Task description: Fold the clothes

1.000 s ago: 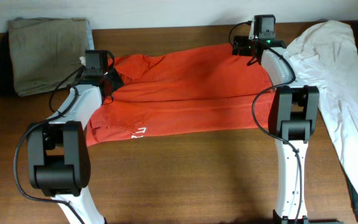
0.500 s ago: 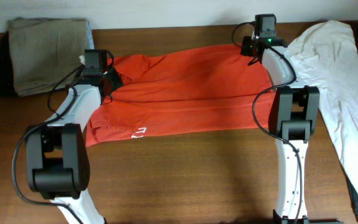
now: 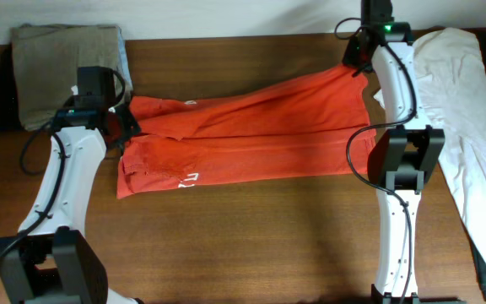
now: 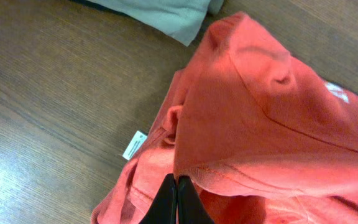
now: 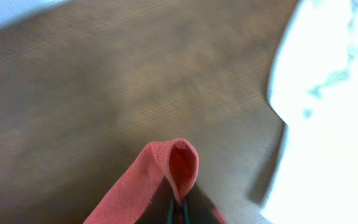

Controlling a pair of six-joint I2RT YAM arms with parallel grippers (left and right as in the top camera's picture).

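The clothes, a red-orange T-shirt (image 3: pixel 251 131), lie stretched across the table's middle in the overhead view, with white lettering near the front left edge. My left gripper (image 3: pixel 123 118) is shut on the shirt's left end; in the left wrist view its jaws (image 4: pixel 178 193) pinch a hem fold of the shirt (image 4: pixel 260 124), and a small white tag (image 4: pixel 134 144) lies on the wood. My right gripper (image 3: pixel 357 61) is shut on the shirt's far right corner, lifted near the back edge. The right wrist view shows a red fold (image 5: pixel 166 165) clamped in my right gripper (image 5: pixel 179 208).
A khaki-grey folded garment (image 3: pixel 62 72) sits at the back left, its corner (image 4: pixel 160 12) close to the shirt's left end. A white cloth (image 3: pixel 462 118) covers the right side, seen as a white cloth (image 5: pixel 328 124) beside the right gripper. Bare wood lies in front.
The right gripper has shut on the shirt corner and lifted it. The left gripper has drawn its end left. The shirt is now stretched between them.
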